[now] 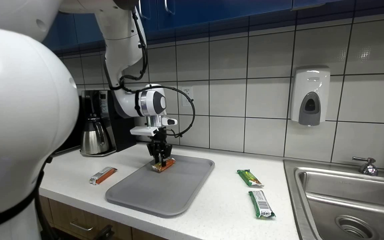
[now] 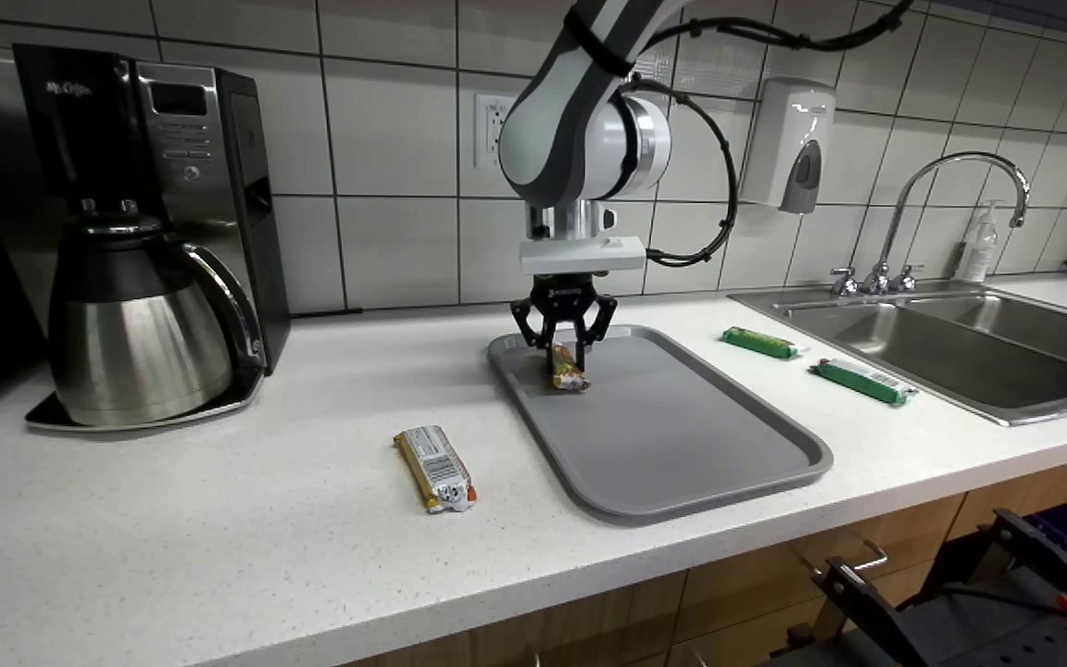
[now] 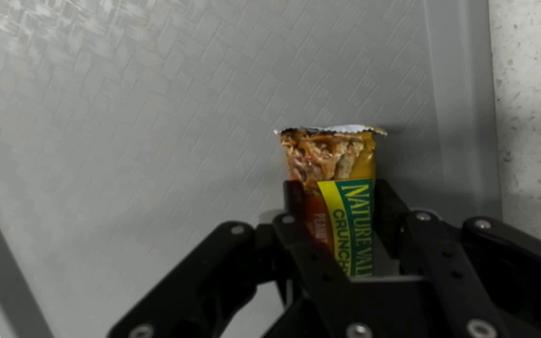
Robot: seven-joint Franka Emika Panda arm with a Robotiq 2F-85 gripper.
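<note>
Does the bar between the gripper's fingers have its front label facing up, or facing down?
Facing up: in the wrist view, the bar shows its "NATURE VAL" lettering between the fingers.

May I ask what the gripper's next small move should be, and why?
Perhaps a slight straight lift to test the grip: the fingers appear snug against both sides of the orange-wrapped bar, which looks to be lying on the tray.

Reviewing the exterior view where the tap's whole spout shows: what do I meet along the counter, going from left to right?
Coffee maker → orange bar → hand with gripped bar → far green bar → near green bar → soap bottle.
</note>
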